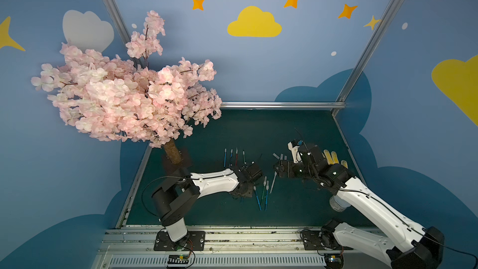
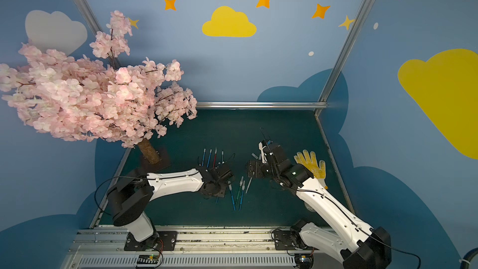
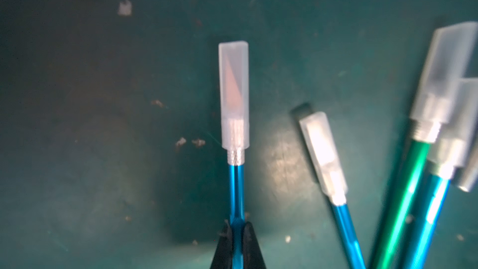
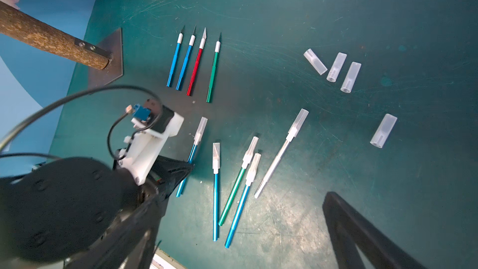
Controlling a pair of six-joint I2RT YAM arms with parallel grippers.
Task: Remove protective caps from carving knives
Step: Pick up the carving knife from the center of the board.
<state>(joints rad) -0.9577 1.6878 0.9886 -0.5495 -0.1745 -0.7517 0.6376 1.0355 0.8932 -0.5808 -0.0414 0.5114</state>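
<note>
While I watched both top views, my left gripper (image 1: 243, 192) sat low over the green mat (image 1: 297, 130) beside the capped carving knives (image 1: 266, 195). My right gripper (image 1: 276, 169) was near the loose protective caps (image 1: 281, 157), its jaws apparently spread, though that view was too coarse for certainty. Four bare-bladed knives (image 1: 236, 157) lay in a row farther back on the mat.

Left wrist: the jaws were pressed onto the handle of a blue knife (image 3: 236, 190), its cap (image 3: 234, 91) seated over the blade.

Right wrist: the same blue knife (image 4: 192, 151) was pinched in the left gripper (image 4: 188, 164). Four capped knives lay beside it and four caps (image 4: 336, 67) lay apart. Both right fingers (image 4: 346, 213) showed, holding nothing.
</note>
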